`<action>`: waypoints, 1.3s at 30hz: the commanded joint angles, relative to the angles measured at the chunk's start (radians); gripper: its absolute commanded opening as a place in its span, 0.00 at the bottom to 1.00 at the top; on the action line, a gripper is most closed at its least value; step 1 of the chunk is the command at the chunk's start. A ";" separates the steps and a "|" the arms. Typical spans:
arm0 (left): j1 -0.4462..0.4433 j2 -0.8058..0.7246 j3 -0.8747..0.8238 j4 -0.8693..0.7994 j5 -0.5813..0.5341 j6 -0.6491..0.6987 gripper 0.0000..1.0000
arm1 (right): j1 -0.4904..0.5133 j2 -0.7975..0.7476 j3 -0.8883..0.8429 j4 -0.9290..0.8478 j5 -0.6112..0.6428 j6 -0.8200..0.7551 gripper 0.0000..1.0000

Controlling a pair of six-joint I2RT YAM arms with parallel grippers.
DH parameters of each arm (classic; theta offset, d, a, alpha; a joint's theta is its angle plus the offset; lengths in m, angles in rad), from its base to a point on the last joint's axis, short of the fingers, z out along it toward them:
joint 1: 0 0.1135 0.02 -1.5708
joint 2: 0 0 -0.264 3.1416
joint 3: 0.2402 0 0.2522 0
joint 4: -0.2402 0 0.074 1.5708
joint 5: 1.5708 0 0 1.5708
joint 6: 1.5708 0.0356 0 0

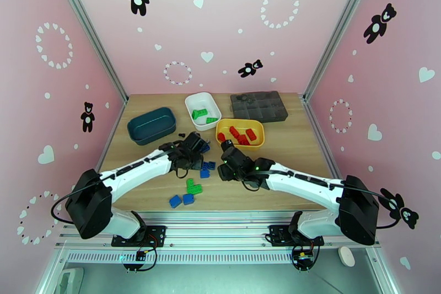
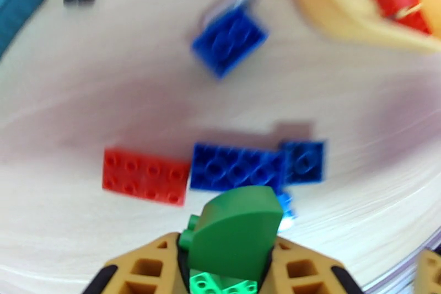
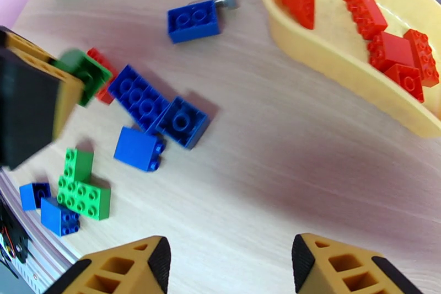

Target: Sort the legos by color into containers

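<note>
A green brick is clenched between the fingers of the left tool, and it is held above the desk, over the loose bricks at the middle. The right tool is released and empty, its fingers spread wide over bare wood just beside the yellow tray.

The step in hand is judged to be the carrying of this brick to the white tray, where green bricks are already gathered. It is best done with the brick lifted well clear of the loose pieces and of the tray's rim. It should then be let go low over the tray's floor, so that it is not bounced out. The grip should be kept firm, since much of the brick stands out beyond the fingertips. The right arm, close alongside, should be given room.

The grasp itself is read from the left wrist view, though it is blurred there. A red brick is seen below, touching a long blue brick. From the right wrist view the joined green bricks near the desk's near edge are made out, and the red bricks in the yellow tray. The route to the white tray, between the teal tray and the grey organizer box, is read from the top view.
</note>
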State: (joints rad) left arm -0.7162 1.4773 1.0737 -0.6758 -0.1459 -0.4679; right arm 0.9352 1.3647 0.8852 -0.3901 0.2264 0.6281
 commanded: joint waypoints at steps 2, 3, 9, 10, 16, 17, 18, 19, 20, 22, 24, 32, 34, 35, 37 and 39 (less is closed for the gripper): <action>0.078 0.062 0.164 -0.025 -0.001 0.083 0.33 | -0.057 -0.015 0.031 0.067 -0.070 -0.001 0.63; 0.095 0.090 0.204 -0.023 0.007 0.097 0.33 | -0.066 -0.013 0.039 0.073 -0.078 -0.001 0.63; 0.177 0.347 0.557 -0.047 0.023 0.157 0.33 | -0.082 -0.006 0.096 0.052 -0.094 -0.003 0.63; 0.188 0.402 0.627 -0.064 0.019 0.162 0.33 | -0.082 -0.008 0.101 0.050 -0.095 -0.002 0.63; 0.251 0.675 0.954 -0.137 0.035 0.160 0.35 | -0.082 -0.050 0.088 0.037 -0.081 0.010 0.63; 0.257 0.715 1.001 -0.152 0.029 0.159 0.40 | -0.082 -0.059 0.083 0.032 -0.080 0.011 0.63; 0.261 0.745 1.043 -0.171 0.028 0.160 0.45 | -0.082 -0.066 0.079 0.027 -0.077 0.013 0.63; 0.262 0.769 1.080 -0.186 0.027 0.161 0.51 | -0.082 -0.075 0.075 0.022 -0.075 0.014 0.63; 0.261 0.780 1.106 -0.199 0.026 0.157 0.57 | -0.082 -0.084 0.070 0.017 -0.072 0.015 0.63; 0.262 0.767 1.105 -0.198 0.038 0.147 0.72 | -0.082 -0.097 0.059 0.008 -0.065 0.015 0.63; 0.256 0.724 1.060 -0.172 0.042 0.140 0.79 | -0.082 -0.106 0.051 0.002 -0.064 0.018 0.64; 0.230 0.473 0.781 -0.104 0.008 0.123 0.82 | -0.073 -0.084 0.046 0.006 -0.102 0.009 0.68; 0.217 0.397 0.677 -0.074 0.009 0.110 0.82 | -0.072 -0.060 0.044 0.013 -0.111 0.007 0.68; 0.211 0.370 0.634 -0.067 0.006 0.103 0.82 | -0.070 -0.050 0.044 0.019 -0.118 0.005 0.68; 0.199 0.316 0.550 -0.061 -0.004 0.085 0.82 | -0.063 -0.025 0.044 0.032 -0.128 0.003 0.68; 0.185 0.269 0.470 -0.061 -0.014 0.070 0.82 | -0.053 -0.004 0.045 0.041 -0.134 0.001 0.69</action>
State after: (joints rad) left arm -0.5133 1.7851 1.6314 -0.7494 -0.1326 -0.3641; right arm 0.8669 1.3293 0.9421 -0.3637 0.1120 0.6361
